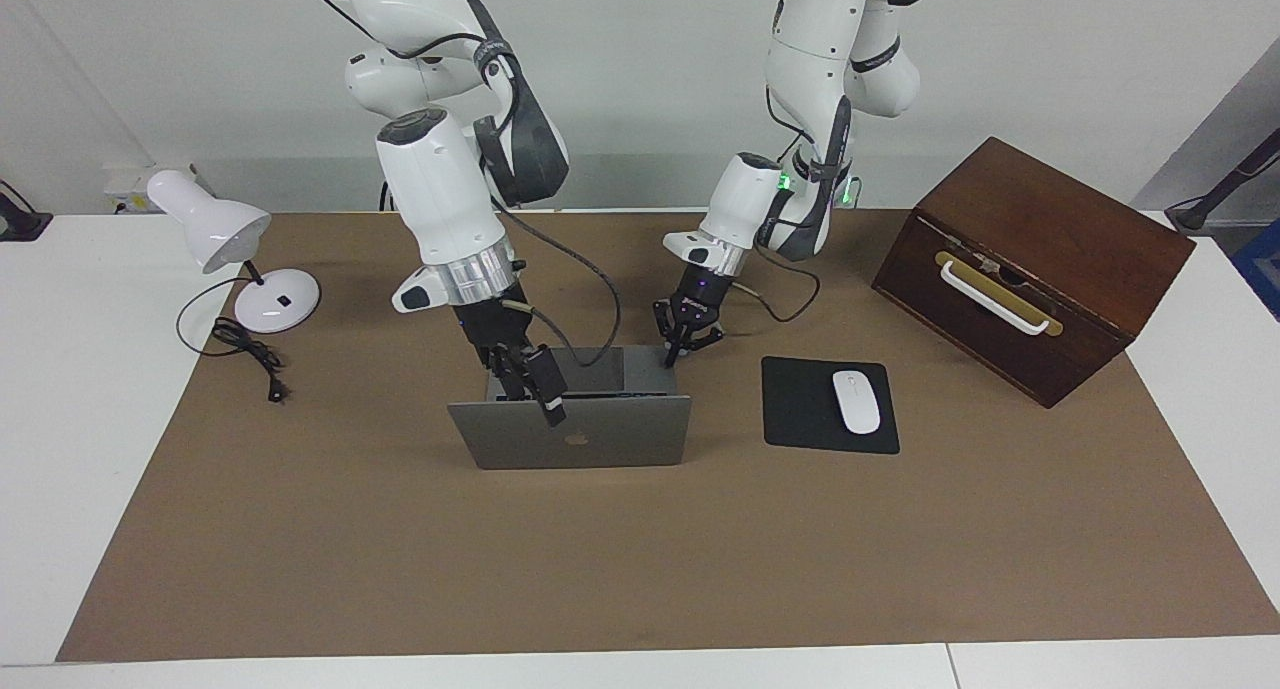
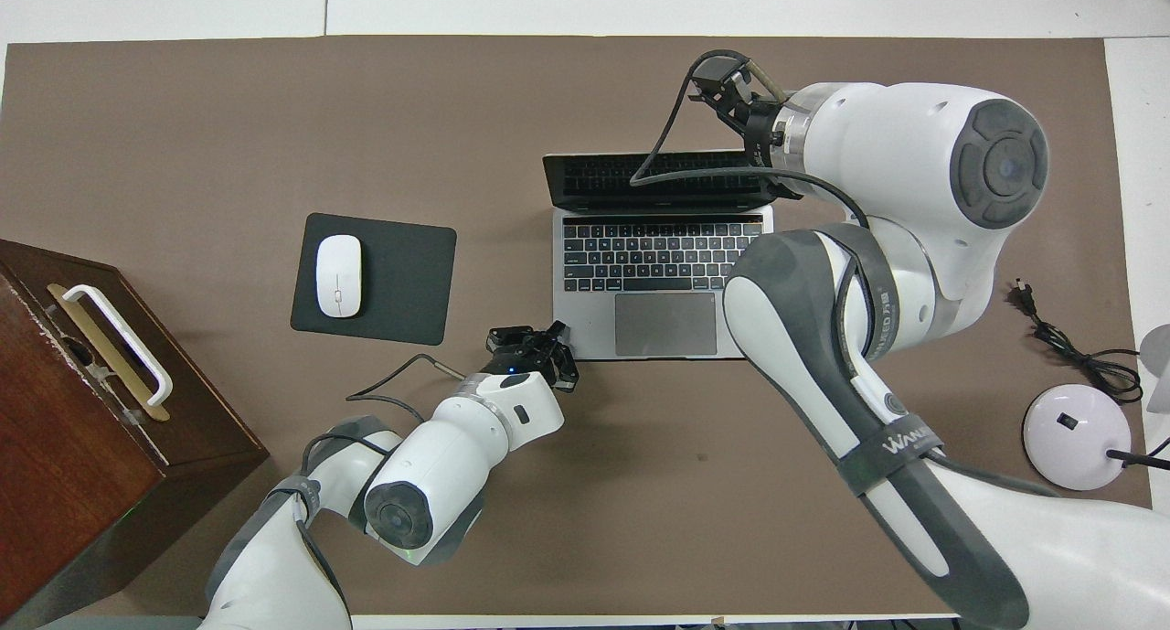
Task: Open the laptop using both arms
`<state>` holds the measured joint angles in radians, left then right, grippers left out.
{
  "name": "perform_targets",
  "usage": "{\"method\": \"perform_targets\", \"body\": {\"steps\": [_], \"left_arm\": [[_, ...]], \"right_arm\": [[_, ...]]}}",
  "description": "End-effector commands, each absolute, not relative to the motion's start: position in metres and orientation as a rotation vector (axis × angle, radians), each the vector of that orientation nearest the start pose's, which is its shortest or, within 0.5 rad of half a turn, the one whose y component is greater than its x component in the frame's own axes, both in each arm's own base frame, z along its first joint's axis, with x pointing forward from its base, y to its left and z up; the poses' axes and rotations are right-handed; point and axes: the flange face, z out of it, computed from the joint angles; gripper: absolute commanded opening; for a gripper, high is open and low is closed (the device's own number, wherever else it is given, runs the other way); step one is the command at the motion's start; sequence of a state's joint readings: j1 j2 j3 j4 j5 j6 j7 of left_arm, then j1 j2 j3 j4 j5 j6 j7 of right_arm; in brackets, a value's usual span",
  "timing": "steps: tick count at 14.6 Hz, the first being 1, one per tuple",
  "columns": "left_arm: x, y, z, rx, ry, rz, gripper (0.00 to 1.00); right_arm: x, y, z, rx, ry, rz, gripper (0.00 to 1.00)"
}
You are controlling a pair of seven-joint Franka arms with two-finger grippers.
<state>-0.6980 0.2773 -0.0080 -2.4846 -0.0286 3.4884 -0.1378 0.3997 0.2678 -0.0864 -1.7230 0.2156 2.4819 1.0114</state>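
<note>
The thin silver-grey metal laptop (image 1: 570, 431) (image 2: 654, 246) stands open at the middle of the brown-covered bench (image 1: 400, 559) (image 2: 228, 136), its lid raised steeply. The right gripper (image 1: 545, 389) (image 2: 722, 77) is at the lid's top edge near the corner toward the right arm's end of the bench; whether its fingers pinch the edge cannot be told. The left gripper (image 1: 685, 341) (image 2: 532, 345) rests at the base's corner nearest the robots, toward the left arm's end of the bench, at the laptop's seven o'clock in the overhead view. Its black fingers (image 1: 668, 354) are spread slightly and hold nothing. The flat black rectangular mouse pad (image 1: 800, 409) (image 2: 402, 282) with a white oval mouse (image 1: 856, 401) (image 2: 338, 275) lies at the laptop's nine o'clock there
</note>
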Motion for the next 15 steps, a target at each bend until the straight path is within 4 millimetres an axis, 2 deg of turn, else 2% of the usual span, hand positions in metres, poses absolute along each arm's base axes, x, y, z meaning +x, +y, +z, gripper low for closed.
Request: {"method": "perform_targets", "body": {"steps": [1,4,7,9,11,13,15], "left_arm": [[0.402,-0.342,0.251,-3.123,0.897,-1.107,0.00],[0.402,-0.342,0.251,-3.124,0.896,-1.107,0.00],[0.403,-0.342,0.252,-3.140,0.864,-1.107,0.00],[0.405,-0.342,0.260,-3.165,0.811,-1.128,0.00],[0.409,-0.346,0.277,-3.177,0.780,-1.166,0.00],[0.409,-0.346,0.286,-3.192,0.756,-1.138,0.00],[0.410,-0.345,0.304,-3.201,0.739,-1.105,0.00]], "right_arm": [[0.636,0.216,0.497,-2.492,1.039,-0.348,1.00],[0.614,0.208,0.531,-2.538,1.012,-0.282,1.00],[0.582,0.187,0.574,-2.661,0.827,-0.227,1.00],[0.561,0.151,0.606,-2.734,0.693,-0.199,1.00],[0.537,0.112,0.638,-2.785,0.569,-0.197,1.00],[0.514,0.077,0.663,-2.860,0.442,-0.209,1.00],[0.495,0.044,0.678,-2.934,0.297,-0.206,1.00]]}}
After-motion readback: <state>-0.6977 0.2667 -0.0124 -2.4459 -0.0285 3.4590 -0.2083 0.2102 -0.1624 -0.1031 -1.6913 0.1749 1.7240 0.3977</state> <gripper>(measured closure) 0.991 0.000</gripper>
